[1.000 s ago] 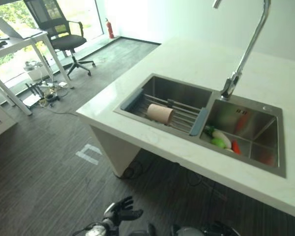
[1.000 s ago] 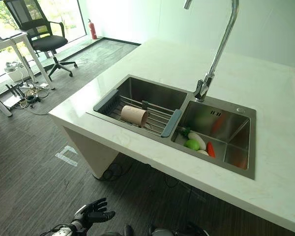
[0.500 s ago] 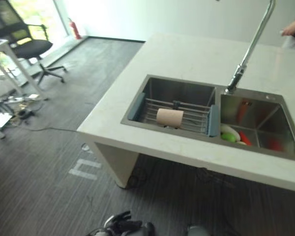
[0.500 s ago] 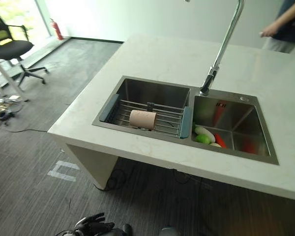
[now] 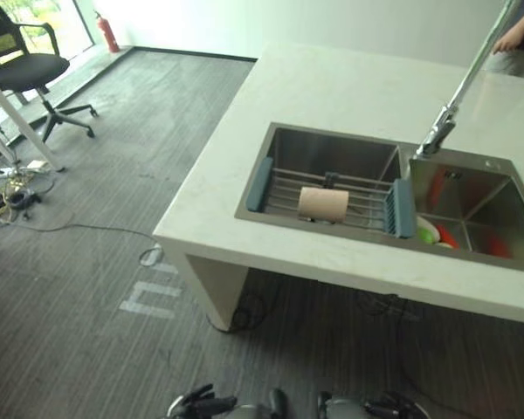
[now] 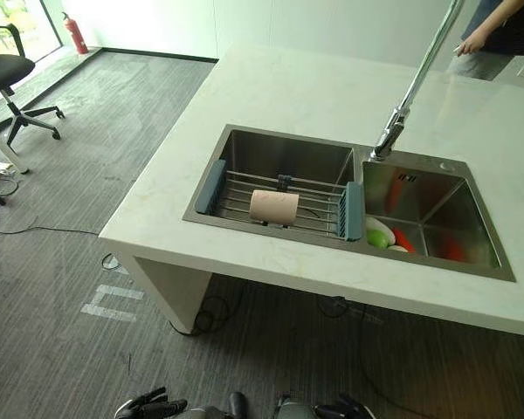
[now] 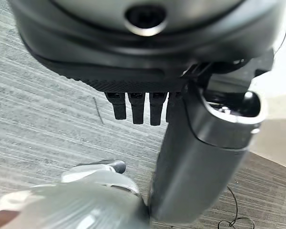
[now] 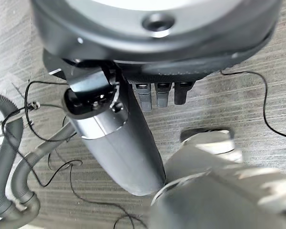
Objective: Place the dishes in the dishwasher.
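A pink cup (image 5: 323, 203) lies on its side on a wire rack (image 5: 367, 194) across the left basin of the steel sink (image 6: 288, 153). In the right basin sit a white vegetable (image 6: 377, 228), a green one (image 6: 379, 238) and a red one (image 6: 403, 240). My left hand (image 5: 197, 405) hangs low near the floor, far below the counter; in its wrist view its fingers (image 7: 134, 108) are straight and hold nothing. My right hand (image 5: 382, 408) hangs beside it, and its fingers (image 8: 159, 94) are also straight and empty.
The sink is set in a white counter (image 6: 279, 92) with a tall faucet (image 6: 412, 92). A person's arm (image 6: 482, 30) shows beyond the counter's far right. An office chair (image 5: 33, 70) and a fire extinguisher (image 5: 107, 33) stand at the far left. White tape marks (image 5: 148, 298) lie on the floor.
The whole picture has shifted as the camera moved; the counter now sits further right in view. The cup and vegetables lie as before. Both hands stay low at the bottom edge.
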You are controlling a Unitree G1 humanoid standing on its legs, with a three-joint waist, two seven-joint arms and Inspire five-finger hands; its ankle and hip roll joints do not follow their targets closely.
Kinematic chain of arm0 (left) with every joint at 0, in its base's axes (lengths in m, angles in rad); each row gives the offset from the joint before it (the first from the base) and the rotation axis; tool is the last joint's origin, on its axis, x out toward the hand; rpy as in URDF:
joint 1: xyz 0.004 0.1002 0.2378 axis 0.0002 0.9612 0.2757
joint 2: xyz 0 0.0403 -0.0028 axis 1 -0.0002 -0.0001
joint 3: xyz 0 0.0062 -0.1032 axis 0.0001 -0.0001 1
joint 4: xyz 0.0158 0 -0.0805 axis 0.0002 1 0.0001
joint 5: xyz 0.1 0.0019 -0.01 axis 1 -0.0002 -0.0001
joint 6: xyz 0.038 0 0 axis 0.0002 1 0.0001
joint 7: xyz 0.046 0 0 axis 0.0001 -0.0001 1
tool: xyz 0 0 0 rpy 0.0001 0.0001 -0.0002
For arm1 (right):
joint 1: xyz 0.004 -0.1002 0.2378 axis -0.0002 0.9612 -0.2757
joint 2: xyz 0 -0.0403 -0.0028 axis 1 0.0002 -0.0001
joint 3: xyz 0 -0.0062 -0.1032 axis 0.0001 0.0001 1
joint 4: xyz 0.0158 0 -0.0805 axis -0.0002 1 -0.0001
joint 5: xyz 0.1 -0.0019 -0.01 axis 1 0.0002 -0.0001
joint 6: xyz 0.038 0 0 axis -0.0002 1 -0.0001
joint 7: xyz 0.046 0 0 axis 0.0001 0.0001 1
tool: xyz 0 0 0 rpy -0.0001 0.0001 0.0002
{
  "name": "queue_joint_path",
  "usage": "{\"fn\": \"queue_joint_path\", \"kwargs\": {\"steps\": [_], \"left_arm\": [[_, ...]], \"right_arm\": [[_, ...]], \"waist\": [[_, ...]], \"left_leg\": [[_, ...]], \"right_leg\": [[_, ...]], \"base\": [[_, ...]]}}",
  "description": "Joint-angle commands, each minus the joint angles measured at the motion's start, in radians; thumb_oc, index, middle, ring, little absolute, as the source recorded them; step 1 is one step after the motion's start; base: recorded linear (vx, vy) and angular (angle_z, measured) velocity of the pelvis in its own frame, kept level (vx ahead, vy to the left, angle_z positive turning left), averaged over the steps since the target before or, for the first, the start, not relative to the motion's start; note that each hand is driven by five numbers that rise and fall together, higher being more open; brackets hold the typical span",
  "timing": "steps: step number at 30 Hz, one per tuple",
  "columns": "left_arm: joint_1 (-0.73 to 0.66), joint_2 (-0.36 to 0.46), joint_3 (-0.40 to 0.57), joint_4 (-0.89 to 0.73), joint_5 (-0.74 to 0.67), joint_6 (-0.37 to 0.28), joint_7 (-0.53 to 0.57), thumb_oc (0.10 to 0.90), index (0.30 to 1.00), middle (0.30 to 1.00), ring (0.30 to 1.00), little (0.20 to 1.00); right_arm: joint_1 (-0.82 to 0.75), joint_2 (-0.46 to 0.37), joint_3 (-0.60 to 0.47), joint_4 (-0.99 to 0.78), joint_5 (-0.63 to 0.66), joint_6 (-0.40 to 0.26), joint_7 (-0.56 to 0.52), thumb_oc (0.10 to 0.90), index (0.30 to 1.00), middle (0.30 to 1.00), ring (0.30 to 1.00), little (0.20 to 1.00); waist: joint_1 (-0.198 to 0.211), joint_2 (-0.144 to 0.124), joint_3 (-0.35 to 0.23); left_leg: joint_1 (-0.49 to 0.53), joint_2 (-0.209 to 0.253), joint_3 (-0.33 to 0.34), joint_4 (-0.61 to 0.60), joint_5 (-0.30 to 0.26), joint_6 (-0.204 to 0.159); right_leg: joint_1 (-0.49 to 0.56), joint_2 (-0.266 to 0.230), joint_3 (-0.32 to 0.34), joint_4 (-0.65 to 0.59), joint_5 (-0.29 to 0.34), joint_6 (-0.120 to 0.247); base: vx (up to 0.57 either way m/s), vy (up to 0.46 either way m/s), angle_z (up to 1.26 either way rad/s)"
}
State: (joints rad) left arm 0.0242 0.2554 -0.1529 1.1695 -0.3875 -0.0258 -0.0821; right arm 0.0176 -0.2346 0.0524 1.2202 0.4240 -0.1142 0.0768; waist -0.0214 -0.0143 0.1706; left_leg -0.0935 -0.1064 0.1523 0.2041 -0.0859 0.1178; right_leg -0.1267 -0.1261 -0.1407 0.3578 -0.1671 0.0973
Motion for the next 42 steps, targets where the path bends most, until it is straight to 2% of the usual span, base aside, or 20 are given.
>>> {"fn": "queue_joint_path", "kwargs": {"steps": [1,2,3,4,5,6,7,8,9,11,13,15,16,17,19,21,27,35,39,42], "left_arm": [[0.015,-0.022,-0.005,0.011,-0.030,0.004,0.014,0.800,0.900,0.900,0.900,0.900],[0.014,-0.026,-0.002,0.017,-0.031,-0.003,0.017,0.800,0.900,0.900,0.900,0.900],[0.017,-0.032,0.011,0.014,-0.036,-0.013,0.019,0.800,0.900,0.900,0.900,0.900],[0.021,-0.035,0.022,0.000,-0.033,-0.007,0.018,0.800,0.900,0.900,0.900,0.900],[0.022,-0.035,0.023,-0.008,-0.028,-0.004,0.013,0.800,0.900,0.900,0.900,0.900],[0.026,-0.038,0.023,-0.013,-0.021,-0.001,0.005,0.800,0.900,0.900,0.900,0.900],[0.035,-0.046,0.023,-0.017,-0.017,0.015,0.010,0.800,0.900,0.900,0.900,0.900],[0.032,-0.044,0.027,-0.007,-0.020,0.046,0.006,0.800,0.900,0.900,0.900,0.900],[0.031,-0.045,0.032,0.011,-0.031,0.054,0.001,0.800,0.900,0.900,0.900,0.900],[0.027,-0.039,0.044,0.044,-0.041,0.060,-0.014,0.800,0.900,0.900,0.900,0.900],[0.030,-0.030,0.043,0.055,-0.022,0.053,-0.012,0.800,0.900,0.900,0.900,0.900],[0.025,-0.022,0.027,0.061,-0.082,0.032,-0.009,0.800,0.900,0.900,0.900,0.900],[0.022,-0.019,0.026,0.058,-0.086,0.031,-0.014,0.800,0.900,0.900,0.900,0.900],[0.013,-0.006,0.026,0.044,-0.088,0.027,-0.011,0.800,0.900,0.900,0.900,0.900],[-0.006,0.000,0.036,0.024,-0.107,0.053,0.009,0.800,0.900,0.900,0.900,0.900],[-0.008,-0.008,0.037,0.027,-0.092,0.057,-0.003,0.800,0.900,0.900,0.900,0.900],[0.020,-0.050,0.011,0.030,-0.062,0.030,-0.003,0.800,0.900,0.900,0.900,0.900],[0.020,-0.045,0.021,-0.004,-0.093,0.006,0.027,0.800,0.900,0.900,0.900,0.900],[0.026,-0.035,0.073,-0.032,-0.180,-0.085,0.071,0.800,0.900,0.900,0.900,0.900],[0.015,0.035,0.166,-0.131,-0.274,-0.146,0.124,0.800,0.900,0.900,0.900,0.900]], "right_arm": [[-0.030,-0.039,0.022,-0.022,0.000,-0.025,0.033,0.800,0.900,0.900,0.900,0.900],[-0.031,-0.043,0.026,-0.019,-0.011,-0.031,0.037,0.800,0.900,0.900,0.900,0.900],[-0.035,-0.050,0.045,-0.020,-0.026,-0.041,0.035,0.800,0.900,0.900,0.900,0.900],[-0.037,-0.055,0.053,-0.029,-0.036,-0.037,0.025,0.800,0.900,0.900,0.900,0.900],[-0.036,-0.062,0.051,-0.031,-0.033,-0.036,0.020,0.800,0.900,0.900,0.900,0.900],[-0.041,-0.072,0.042,-0.025,-0.024,-0.030,0.019,0.800,0.900,0.900,0.900,0.900],[-0.051,-0.081,0.028,-0.013,-0.006,-0.023,0.008,0.800,0.900,0.900,0.900,0.900],[-0.057,-0.077,0.023,-0.019,-0.015,-0.018,-0.015,0.800,0.900,0.900,0.900,0.900],[-0.065,-0.077,0.025,-0.015,-0.037,-0.008,-0.013,0.800,0.900,0.900,0.900,0.900],[-0.070,-0.074,0.018,0.004,-0.061,-0.020,0.000,0.800,0.900,0.900,0.900,0.900],[-0.076,-0.068,0.023,-0.012,-0.081,-0.016,0.014,0.800,0.900,0.900,0.900,0.900],[-0.081,-0.066,0.033,-0.021,-0.085,-0.010,0.018,0.800,0.900,0.900,0.900,0.900],[-0.080,-0.062,0.032,-0.021,-0.075,-0.009,0.014,0.800,0.900,0.900,0.900,0.900],[-0.082,-0.053,0.031,-0.020,-0.053,0.000,0.013,0.800,0.900,0.900,0.900,0.900],[-0.075,-0.035,0.040,-0.007,-0.041,-0.005,0.024,0.800,0.900,0.900,0.900,0.900],[-0.075,-0.021,0.060,-0.011,-0.067,-0.016,0.023,0.800,0.900,0.900,0.900,0.900],[-0.039,-0.029,0.064,-0.020,-0.065,0.017,-0.003,0.800,0.900,0.900,0.900,0.900],[-0.006,-0.037,0.049,-0.009,-0.078,0.017,0.011,0.800,0.900,0.900,0.900,0.900],[0.017,-0.043,0.041,-0.017,-0.086,0.016,0.014,0.800,0.900,0.900,0.900,0.900],[0.038,-0.077,0.020,-0.036,-0.086,0.018,0.021,0.800,0.900,0.900,0.900,0.900]], "waist": [[0.004,-0.018,-0.008],[0.009,-0.028,0.003],[0.033,-0.052,0.032],[0.044,-0.054,0.054],[0.050,-0.048,0.068],[0.055,-0.032,0.075],[0.065,0.020,0.081],[0.074,0.029,0.072],[0.081,0.032,0.061],[0.090,0.041,0.041],[0.078,0.055,0.041],[0.061,0.069,0.053],[0.056,0.067,0.054],[0.041,0.070,0.055],[0.051,0.056,0.036],[0.052,0.050,0.032],[0.040,0.031,0.026],[0.026,0.022,0.023],[0.014,0.028,0.025],[0.004,0.044,0.030]], "left_leg": [[0.026,0.141,-0.104,0.096,-0.065,-0.134],[0.042,0.137,-0.108,0.096,-0.018,-0.137],[0.033,0.111,-0.138,0.107,0.097,-0.136],[-0.030,0.103,-0.157,0.197,0.124,-0.137],[-0.086,0.101,-0.159,0.232,0.157,-0.144],[-0.091,0.089,-0.134,0.155,0.156,-0.145],[-0.160,0.093,-0.096,0.096,0.116,-0.150],[-0.202,0.102,-0.099,0.096,0.091,-0.150],[-0.206,0.100,-0.123,0.096,0.077,-0.145],[-0.199,0.109,-0.115,0.096,0.057,-0.134],[-0.150,0.106,-0.141,0.096,0.030,-0.117],[-0.115,0.107,-0.166,0.096,0.009,-0.116],[-0.112,0.100,-0.172,0.096,0.002,-0.117],[-0.118,0.114,-0.164,0.096,-0.013,-0.122],[-0.144,0.133,-0.135,0.096,0.001,-0.134],[-0.146,0.148,-0.127,0.096,0.005,-0.148],[-0.116,0.178,-0.122,0.096,-0.002,-0.174],[-0.093,0.175,-0.131,0.096,-0.025,-0.176],[-0.094,0.174,-0.131,0.096,-0.031,-0.180],[-0.103,0.172,-0.126,0.096,-0.030,-0.182]], "right_leg": [[0.022,0.003,0.020,-0.058,0.068,0.029],[0.032,0.004,0.026,-0.058,0.067,0.018],[0.052,0.008,0.057,-0.058,0.063,-0.003],[0.063,0.015,0.069,-0.058,0.064,-0.017],[0.067,0.022,0.069,-0.058,0.063,-0.023],[0.066,0.029,0.066,-0.058,0.057,-0.015],[0.078,0.063,0.044,-0.058,0.040,-0.007],[0.090,0.058,0.025,-0.058,0.026,0.001],[0.097,0.054,0.020,-0.058,0.019,0.006],[0.151,0.048,-0.018,-0.058,-0.006,0.014],[0.151,0.034,-0.049,-0.058,0.096,0.044],[0.071,-0.008,-0.057,-0.058,0.099,0.040],[0.035,-0.030,-0.047,-0.058,0.118,0.048],[-0.006,-0.032,-0.017,-0.058,0.134,0.056],[-0.017,-0.043,-0.028,-0.058,0.111,0.066],[-0.018,-0.044,-0.030,-0.058,0.095,0.065],[0.017,-0.037,-0.026,-0.058,0.058,0.055],[0.015,-0.036,-0.016,-0.058,0.056,0.055],[0.005,-0.039,-0.006,-0.058,0.056,0.056],[-0.010,-0.049,0.004,-0.058,0.058,0.059]], "base": [[0.10,-0.196,0.10],[0.15,-0.293,0.09],[0.12,-0.248,0.08],[0.10,-0.193,-0.06],[0.09,-0.023,0.02],[0.26,0.192,0.16],[0.37,0.317,0.39],[0.38,0.356,0.14],[0.28,0.231,-0.39],[0.26,0.106,-0.65],[0.20,0.005,-0.26],[0.04,-0.094,-0.30],[-0.02,-0.211,-0.23],[-0.02,-0.345,-0.13],[-0.01,-0.306,0.28],[0.01,-0.136,0.23],[0.05,-0.048,-0.02],[0.06,-0.005,-0.01],[0.06,0.052,0.01],[0.00,0.150,0.00]]}}
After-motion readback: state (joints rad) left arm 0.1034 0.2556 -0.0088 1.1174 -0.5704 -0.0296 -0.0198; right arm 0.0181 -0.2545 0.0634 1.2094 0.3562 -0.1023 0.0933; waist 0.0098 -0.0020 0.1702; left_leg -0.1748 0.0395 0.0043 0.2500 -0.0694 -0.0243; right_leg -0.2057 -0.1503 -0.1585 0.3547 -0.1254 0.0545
